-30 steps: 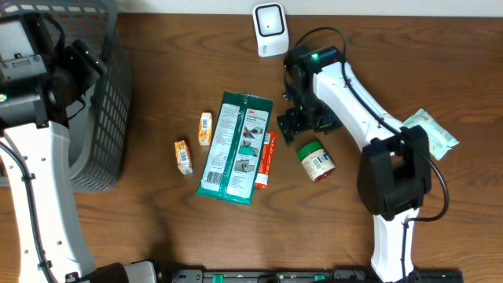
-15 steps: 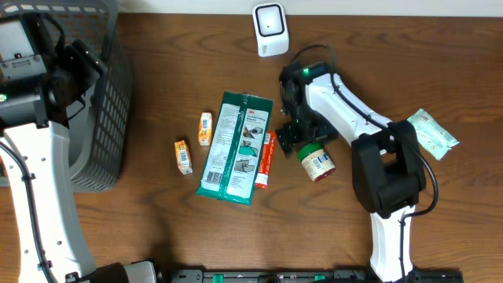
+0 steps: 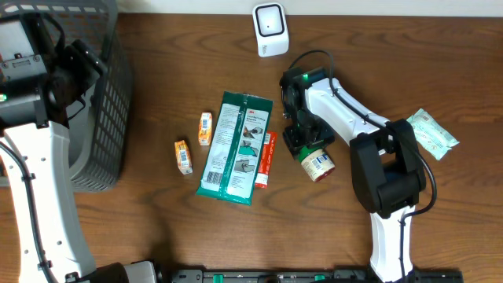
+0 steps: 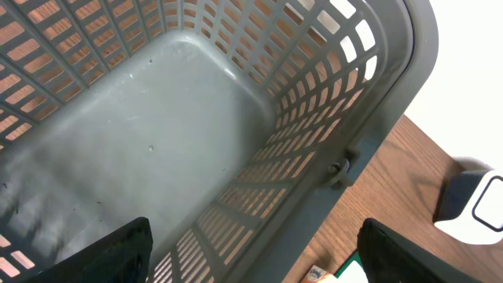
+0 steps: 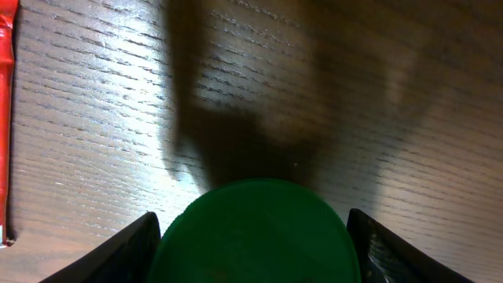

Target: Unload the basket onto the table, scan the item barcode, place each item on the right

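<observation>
A small jar (image 3: 318, 163) with a green lid and a white label lies on the wooden table, right of centre. My right gripper (image 3: 303, 143) is down over its lid end. In the right wrist view the green lid (image 5: 255, 228) fills the whole gap of the right gripper (image 5: 253, 245), and both dark fingers (image 5: 130, 251) press against its sides. The white barcode scanner (image 3: 269, 30) stands at the table's far edge. My left gripper (image 4: 255, 245) hangs open over the grey basket (image 4: 157, 118), holding nothing.
A long green pack (image 3: 236, 147) and a red stick pack (image 3: 266, 159) lie just left of the jar. Two small orange boxes (image 3: 205, 128) (image 3: 183, 156) sit further left. A teal packet (image 3: 428, 131) lies at the right. The basket (image 3: 106, 110) occupies the left edge.
My right arm moved down from beside the jar onto its lid, and its fingers closed in against the lid. The left arm stayed still.
</observation>
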